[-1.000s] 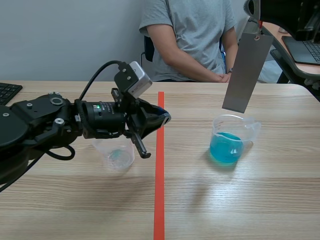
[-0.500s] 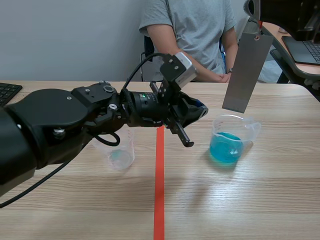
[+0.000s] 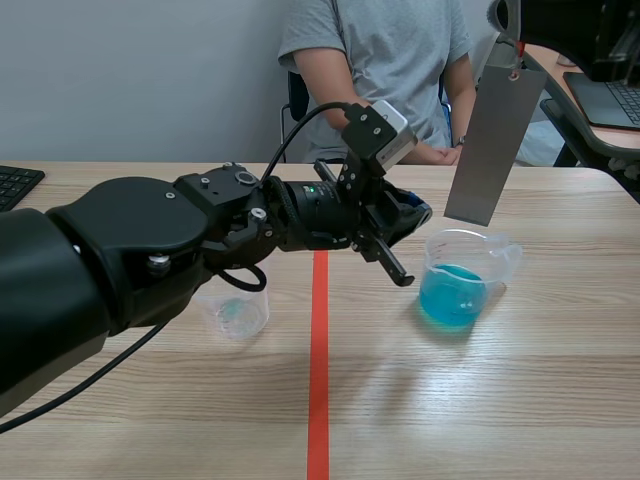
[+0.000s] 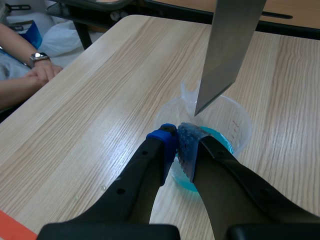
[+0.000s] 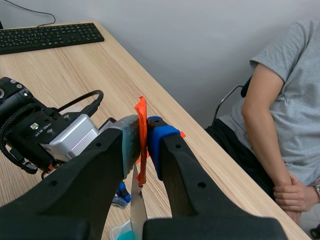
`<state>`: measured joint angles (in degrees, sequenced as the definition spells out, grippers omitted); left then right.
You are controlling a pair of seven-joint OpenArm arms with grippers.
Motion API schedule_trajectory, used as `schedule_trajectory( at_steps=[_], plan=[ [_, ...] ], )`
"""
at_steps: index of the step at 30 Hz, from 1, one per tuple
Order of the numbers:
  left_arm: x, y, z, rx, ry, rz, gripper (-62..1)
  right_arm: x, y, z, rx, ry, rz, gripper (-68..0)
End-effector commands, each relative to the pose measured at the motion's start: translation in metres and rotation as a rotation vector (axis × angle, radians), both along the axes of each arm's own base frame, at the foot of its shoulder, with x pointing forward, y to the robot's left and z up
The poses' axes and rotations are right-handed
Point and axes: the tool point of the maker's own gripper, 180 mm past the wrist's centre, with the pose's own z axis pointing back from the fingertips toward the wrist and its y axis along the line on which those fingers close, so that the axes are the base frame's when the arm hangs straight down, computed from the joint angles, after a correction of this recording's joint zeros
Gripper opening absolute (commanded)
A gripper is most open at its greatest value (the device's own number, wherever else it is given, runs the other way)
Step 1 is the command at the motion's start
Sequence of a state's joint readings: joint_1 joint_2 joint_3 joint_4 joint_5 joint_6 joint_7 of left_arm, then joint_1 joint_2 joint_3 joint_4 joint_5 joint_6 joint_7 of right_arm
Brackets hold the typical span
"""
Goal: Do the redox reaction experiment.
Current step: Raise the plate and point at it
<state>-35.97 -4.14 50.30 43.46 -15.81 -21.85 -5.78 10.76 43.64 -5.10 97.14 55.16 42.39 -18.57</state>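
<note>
I am reaching my left arm (image 3: 150,250) across the red tape line (image 3: 318,400) toward the middle of the table (image 3: 520,400). My left jaws are clenched on nothing, pads meeting, their tips just beside the near wall of a clear beaker (image 3: 470,285) holding blue liquid (image 3: 450,298).

My right jaws are grasping an orange tag (image 5: 142,135), pressed flat between the pads. A grey metal strip (image 3: 495,145) is hanging from it, tilted, its lower end hovering over the beaker's mouth and apart from the liquid. From my left wrist, the strip is coming down just ahead of my pads, crossing in front of the beaker's far rim.

A small clear cup (image 3: 238,312) is standing on the table on the left side of the tape line, partly hidden behind my left arm. A black keyboard (image 3: 15,185) is lying at the table's far left edge. A person (image 3: 385,70) in a grey shirt is sitting across the table, hands folded at its edge, near the strip. A laptop (image 3: 612,98) is sitting on another desk behind.
</note>
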Motion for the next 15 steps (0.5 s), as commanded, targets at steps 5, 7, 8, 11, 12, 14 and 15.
schedule_trajectory(
  at_steps=[5,7,8,11,12,14,15],
  plan=[
    [0.0035,-0.0066,0.0172,-0.031,-0.034,-0.011,-56.0,-0.0002,-0.0005,0.0173,0.01,-0.046,0.01,-66.0],
    [0.0024,-0.0073,0.0171,-0.032,-0.032,-0.018,-56.0,-0.0002,-0.0005,0.0173,0.01,-0.046,0.01,-66.0],
    [0.0019,-0.0075,0.0171,-0.032,-0.031,-0.021,-56.0,-0.0002,-0.0005,0.0173,0.01,-0.046,0.01,-66.0],
    [0.0016,-0.0076,0.0171,-0.032,-0.03,-0.022,-56.0,-0.0002,-0.0005,0.0173,0.01,-0.046,0.01,-66.0],
    [0.0012,-0.0078,0.017,-0.032,-0.029,-0.025,-56.0,-0.0002,-0.0005,0.0173,0.01,-0.046,0.01,-66.0],
    [0.0005,-0.0081,0.0169,-0.032,-0.028,-0.029,-56.0,-0.0002,-0.0005,0.0173,0.01,-0.046,0.01,-66.0],
    [-0.0005,-0.0086,0.0168,-0.033,-0.026,-0.035,-56.0,-0.0002,-0.0005,0.0173,0.01,-0.046,0.01,-66.0]
  ],
)
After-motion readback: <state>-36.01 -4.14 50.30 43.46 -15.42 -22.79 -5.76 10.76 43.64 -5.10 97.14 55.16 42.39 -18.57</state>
